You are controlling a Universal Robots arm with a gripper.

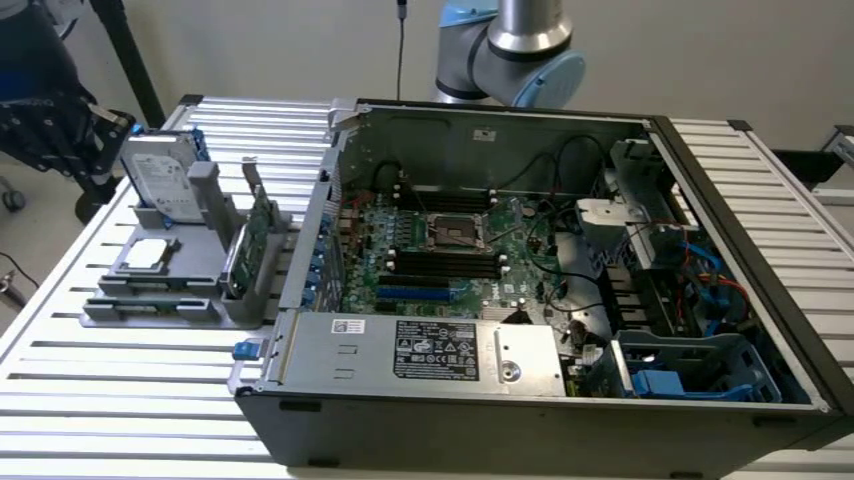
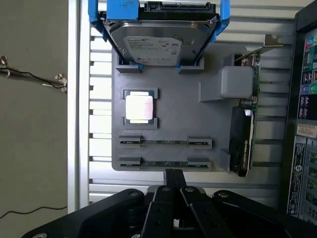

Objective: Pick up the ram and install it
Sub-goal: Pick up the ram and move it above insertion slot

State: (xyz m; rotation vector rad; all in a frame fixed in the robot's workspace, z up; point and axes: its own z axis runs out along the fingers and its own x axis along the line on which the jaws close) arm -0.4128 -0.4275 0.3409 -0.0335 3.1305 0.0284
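Since the claw (image 2: 174, 172) has its fingers pressed flat together with nothing between them, call it clenched and empty. Wrist view: it looks straight down on the grey holder (image 2: 198, 119). The ram (image 2: 165, 163) stands on edge in the holder's slot row closest to the fingertips, clear of them, not gripped. A second stick (image 2: 165, 142) sits parallel in the next row. Beyond that is the square silver processor (image 2: 139, 107) in its pocket, then the hard drive (image 2: 161, 42) in a blue bracket. The expansion card (image 2: 243, 134) stands on edge along the holder's side nearest the computer case (image 2: 304, 124). The claw is up high, well clear of the holder.

Exterior view: robot arm (image 1: 531, 45) is at top centre of the frame, behind the open case. Holder with drive, processor and card sits at mid left on the slatted table (image 1: 134, 400), just beside the case wall. Motherboard (image 1: 441, 245) lies flat in the case, centre frame, with black memory slots (image 1: 447, 265) below the CPU socket (image 1: 454, 228). Power supply (image 1: 427, 350) fills the lower centre; blue drive cages (image 1: 681, 375) are at lower right.
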